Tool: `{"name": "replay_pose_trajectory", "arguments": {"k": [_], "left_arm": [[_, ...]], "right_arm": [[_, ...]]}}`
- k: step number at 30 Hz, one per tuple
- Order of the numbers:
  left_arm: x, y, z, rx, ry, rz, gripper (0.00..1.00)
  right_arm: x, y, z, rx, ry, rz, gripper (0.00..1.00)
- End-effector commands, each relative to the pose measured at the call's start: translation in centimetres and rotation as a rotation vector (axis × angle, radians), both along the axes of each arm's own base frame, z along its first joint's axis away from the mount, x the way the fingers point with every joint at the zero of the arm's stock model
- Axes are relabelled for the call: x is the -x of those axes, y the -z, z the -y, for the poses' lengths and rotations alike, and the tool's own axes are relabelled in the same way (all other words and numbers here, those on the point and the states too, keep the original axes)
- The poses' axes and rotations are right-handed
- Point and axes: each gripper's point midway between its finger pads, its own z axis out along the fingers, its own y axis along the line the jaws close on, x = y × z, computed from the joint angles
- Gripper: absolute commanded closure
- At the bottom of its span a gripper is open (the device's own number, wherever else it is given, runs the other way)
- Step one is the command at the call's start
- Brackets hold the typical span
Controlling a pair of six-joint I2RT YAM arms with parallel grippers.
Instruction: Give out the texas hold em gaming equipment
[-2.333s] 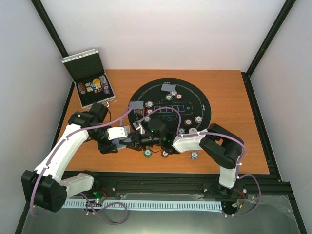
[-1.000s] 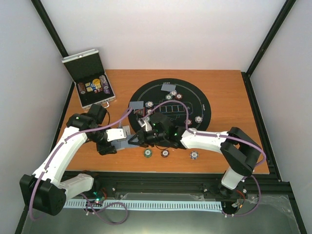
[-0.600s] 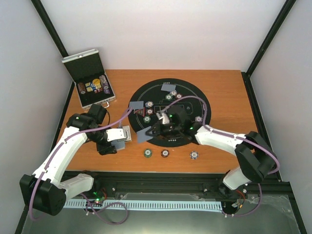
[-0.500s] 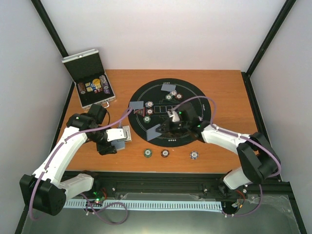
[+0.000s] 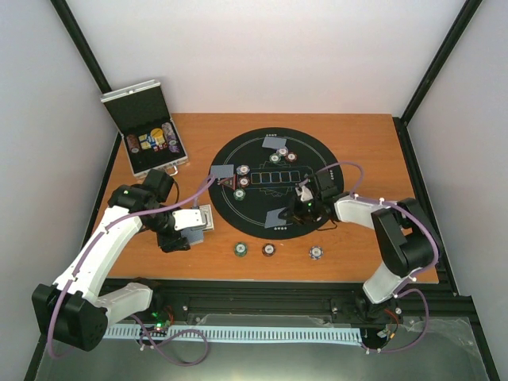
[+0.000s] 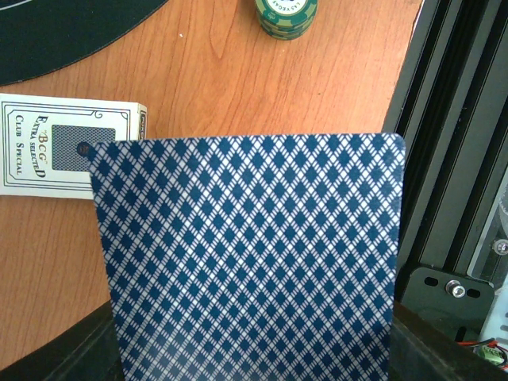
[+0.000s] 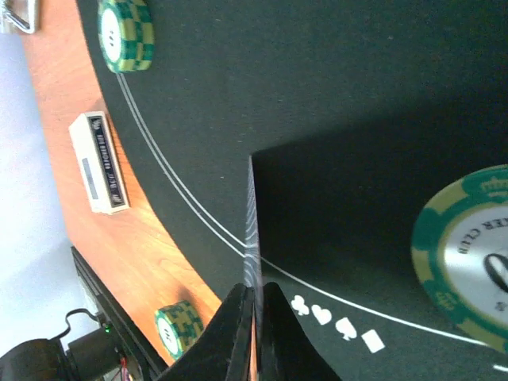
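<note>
A robotics lab test cell: plain white panels and black aluminium framing enclose the wooden table beneath the right gripper.

Edge-on card in right gripper over black mat

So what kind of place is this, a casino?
Probably a robot test booth set up for poker, not a casino. A round black poker mat lies on a wooden table, a case of chips stands open, and two robot arms reach over the table.

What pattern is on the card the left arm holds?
Dark blue and white diamonds cover the playing card, clearest in the left wrist view.
</note>
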Motion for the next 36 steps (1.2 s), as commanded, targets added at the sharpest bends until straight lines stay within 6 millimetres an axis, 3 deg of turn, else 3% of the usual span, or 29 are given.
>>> {"name": "replay_pose_trajectory", "arguments": {"k": [1, 3, 5, 7, 15, 19, 23, 29, 36], "left_arm": [[-0.4, -1.2, 0.1, 0.012, 0.021, 0.042, 0.99], [-0.4, -1.1, 0.1, 0.010, 0.024, 0.041, 0.99], [-0.3, -1.1, 0.1, 0.009, 0.024, 0.040, 0.99], [-0.3, -1.1, 0.1, 0.010, 0.025, 0.039, 0.99], [-0.3, -1.3, 0.2, 0.015, 0.027, 0.041, 0.99], [-0.2, -1.2, 0.3, 0.019, 0.027, 0.039, 0.99], [-0.3, -1.2, 0.3, 0.022, 0.026, 0.042, 0.99], [-0.5, -1.2, 0.3, 0.022, 0.024, 0.044, 0.99], [-0.4, -1.2, 0.3, 0.020, 0.025, 0.046, 0.99]], "right_arm": [[0.0, 1.2, 0.2, 0.015, -0.017, 0.000, 0.94], [0.2, 1.3, 0.3, 0.018, -0.019, -0.002, 0.90], [0.2, 1.1, 0.6, 0.042, -0.021, 0.009, 0.73], [-0.1, 0.8, 1.3, 0.079, -0.013, 0.026, 0.66], [-0.5, -1.2, 4.0, 0.208, 0.020, 0.089, 0.55], [-0.3, -2.8, 3.5, 0.159, 0.029, 0.108, 0.54], [0.8, -5.7, -0.4, 0.030, -0.016, 0.152, 0.46], [4.2, -10.7, -9.2, -0.213, -0.135, 0.202, 0.37], [8.6, -13.2, -16.5, -0.375, -0.256, 0.216, 0.32]]}}
